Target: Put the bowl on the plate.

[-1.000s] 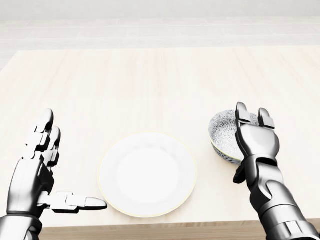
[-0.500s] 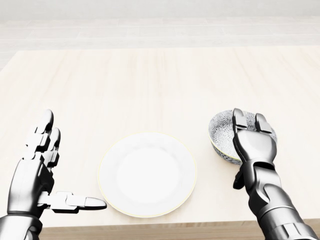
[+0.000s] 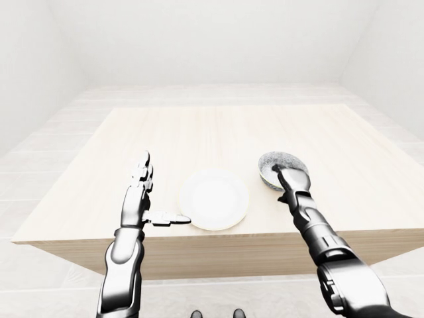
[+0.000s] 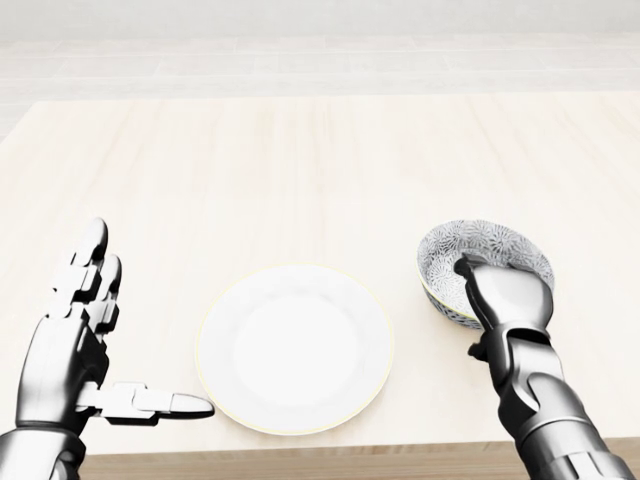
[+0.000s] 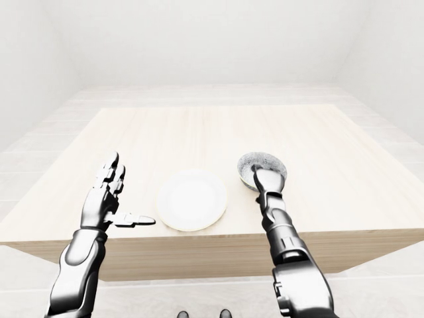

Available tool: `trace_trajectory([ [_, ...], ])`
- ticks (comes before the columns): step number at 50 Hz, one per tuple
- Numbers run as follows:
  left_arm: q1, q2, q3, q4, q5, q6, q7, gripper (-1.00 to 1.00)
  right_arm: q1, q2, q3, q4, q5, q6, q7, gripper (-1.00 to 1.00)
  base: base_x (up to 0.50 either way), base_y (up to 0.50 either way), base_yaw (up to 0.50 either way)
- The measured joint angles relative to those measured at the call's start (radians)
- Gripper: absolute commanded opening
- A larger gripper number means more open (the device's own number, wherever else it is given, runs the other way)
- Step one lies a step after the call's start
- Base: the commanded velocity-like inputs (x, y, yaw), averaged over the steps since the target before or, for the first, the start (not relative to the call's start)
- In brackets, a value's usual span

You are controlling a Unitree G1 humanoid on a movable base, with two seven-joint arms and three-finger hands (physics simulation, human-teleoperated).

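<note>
- Right hand pinches the near rim of the patterned bowl, apparently for a lift; it rests on the surface, just right of the white plate.
- Left hand hovers spread, keeping clear.

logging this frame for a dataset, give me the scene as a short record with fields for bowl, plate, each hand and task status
bowl: patterned, upright on the table, right of the plate in the head view, apart from it
plate: white, nothing on it, near the table's bottom edge
right hand: fingers curled over the bowl's near rim and into it
left hand: open, left of the plate, thumb pointing toward it, holding nothing
task status: bowl gripped, not yet on the plate
</note>
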Motion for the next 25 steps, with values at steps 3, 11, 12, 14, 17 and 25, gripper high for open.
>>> trace_trajectory([
  [3,0.000,0.000,0.000,-0.001,0.001,0.000,0.000,1.00,0.002,0.000,0.000,-0.002,-0.002,0.000,0.002,0.24,0.00,0.00,0.00],
  [11,-0.002,0.001,0.001,-0.002,0.000,0.000,0.001,1.00,0.005,-0.001,-0.001,-0.009,-0.007,0.000,0.008,0.10,0.00,0.00,0.00],
  [12,-0.002,0.001,0.001,-0.002,0.000,0.000,0.001,1.00,0.006,-0.001,-0.001,-0.009,-0.007,0.000,0.009,0.10,0.00,0.00,0.00],
  [14,-0.002,0.001,0.002,-0.001,0.000,0.000,0.001,1.00,0.006,-0.001,-0.002,-0.009,-0.008,0.000,0.009,0.08,0.00,0.00,0.00],
  [17,-0.002,0.001,0.002,0.000,0.000,0.000,0.000,1.00,0.006,-0.001,-0.002,-0.010,-0.009,0.000,0.010,0.09,0.00,0.00,0.00],
  [25,-0.003,0.002,0.003,0.004,-0.001,0.000,0.000,1.00,0.010,-0.001,-0.002,-0.019,-0.013,0.000,0.015,0.07,0.00,0.00,0.00],
])
